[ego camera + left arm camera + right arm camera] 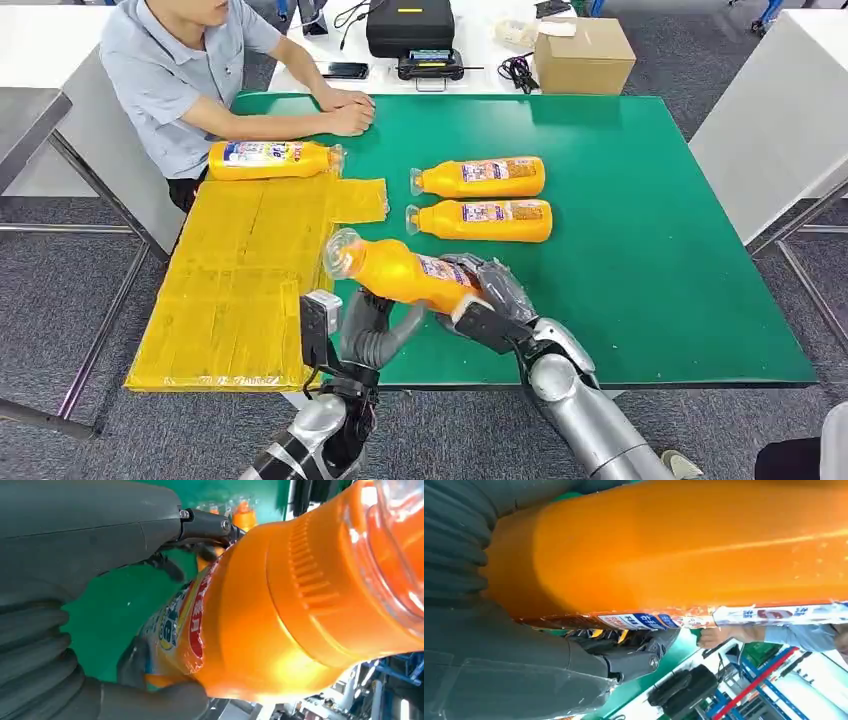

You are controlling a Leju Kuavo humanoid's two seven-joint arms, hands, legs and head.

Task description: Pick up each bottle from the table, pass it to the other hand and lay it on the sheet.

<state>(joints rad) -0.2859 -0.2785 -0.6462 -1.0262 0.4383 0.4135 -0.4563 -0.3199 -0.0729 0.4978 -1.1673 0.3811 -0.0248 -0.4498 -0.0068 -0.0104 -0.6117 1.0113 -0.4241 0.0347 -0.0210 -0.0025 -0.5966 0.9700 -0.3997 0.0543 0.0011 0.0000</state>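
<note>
Bright, even overhead light gives only soft shadows on the table (640,250). The bottle (300,610) pressed against the left hand (65,580) shows glare and blurs. Background beyond the right hand (499,670) is soft.

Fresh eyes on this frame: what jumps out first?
The orange bottle held in the air over the near edge of the green table: the right hand grips its base while the left hand reaches up under its neck end. Next, two more bottles lying side by side mid-table, and one bottle already on the yellow sheet, in front of a seated person.
</note>
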